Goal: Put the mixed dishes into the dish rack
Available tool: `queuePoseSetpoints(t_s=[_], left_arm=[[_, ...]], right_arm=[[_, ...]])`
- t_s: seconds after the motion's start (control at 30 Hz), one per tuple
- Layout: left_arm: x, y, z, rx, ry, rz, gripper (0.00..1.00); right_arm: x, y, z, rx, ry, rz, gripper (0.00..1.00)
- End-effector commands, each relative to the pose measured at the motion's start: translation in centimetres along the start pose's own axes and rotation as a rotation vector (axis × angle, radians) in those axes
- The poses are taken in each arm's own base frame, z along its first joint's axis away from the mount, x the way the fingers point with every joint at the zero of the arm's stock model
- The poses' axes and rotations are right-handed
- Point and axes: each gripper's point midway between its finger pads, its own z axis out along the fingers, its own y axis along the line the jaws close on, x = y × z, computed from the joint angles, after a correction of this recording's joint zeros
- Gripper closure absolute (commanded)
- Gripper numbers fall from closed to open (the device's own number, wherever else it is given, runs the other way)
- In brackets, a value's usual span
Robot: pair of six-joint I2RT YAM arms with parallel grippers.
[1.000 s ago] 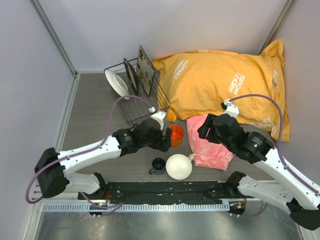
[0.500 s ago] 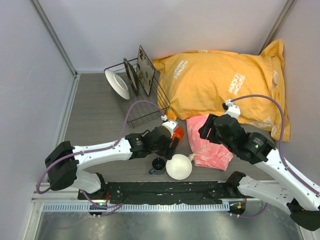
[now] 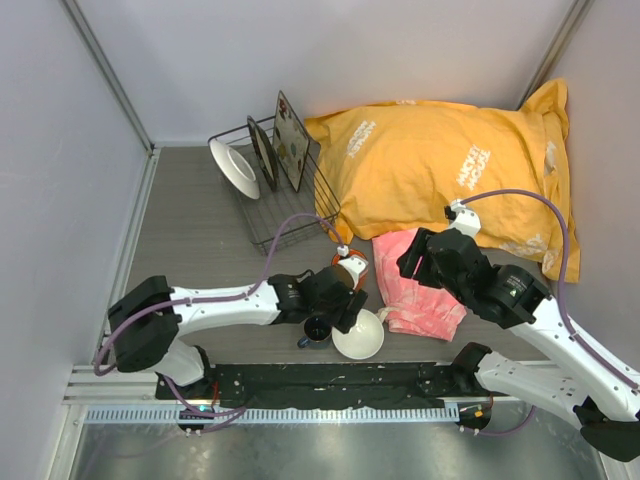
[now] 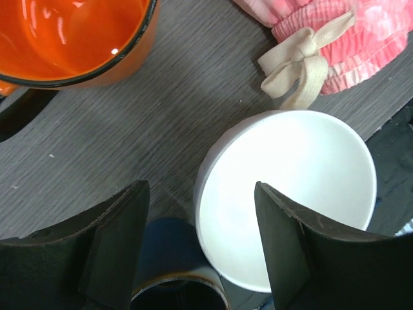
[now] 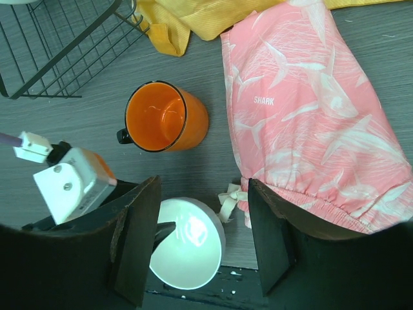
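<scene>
Left gripper (image 3: 349, 316) is hanging low at the table's (image 3: 190, 230) 6 o'clock edge, jaws spread and grasping nothing. In its wrist view they are straddling the white bowl (image 4: 290, 194) at its 9 o'clock rim, one finger (image 4: 116, 245) outside and the other over the bowl's inside, a gap showing on both sides.

The small dark-blue cup (image 3: 316, 330) is sitting just at the bowl's 9 o'clock, right under that outer finger. The orange mug (image 5: 164, 116) is standing upright at the bowl's 12 o'clock, clear of it, with its handle pointing to 9.

Right gripper (image 3: 410, 268) is hovering released above the pink cloth (image 3: 420, 285), which is lying at the bowl's 2 o'clock.

Up at 11 o'clock, the dish rack (image 3: 285, 190) is already carrying the brown-centred plate (image 3: 265, 152) and the square dark tray (image 3: 291, 140) on edge. The white plate (image 3: 235, 167) is leaning at its 9 o'clock end.

The yellow bag (image 3: 450, 170) is filling the 1 o'clock corner.
</scene>
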Motion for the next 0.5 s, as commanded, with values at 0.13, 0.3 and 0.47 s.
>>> queuePoseSetpoints(t_s=[0.13, 0.3, 0.47], left_arm=[[-0.7, -1.9, 2.1, 0.054, 0.002, 0.037, 0.41], [-0.7, -2.7, 3.0, 0.071, 0.023, 0.056, 0.51], [-1.1, -3.1, 3.0, 0.076, 0.017, 0.059, 0.58]], right_arm=[[-0.8, -0.2, -0.1, 0.009, -0.041, 0.010, 0.38], [-0.8, -0.3, -0.1, 0.010, -0.046, 0.015, 0.38], [-0.9, -0.5, -0.2, 0.011, -0.055, 0.019, 0.38]])
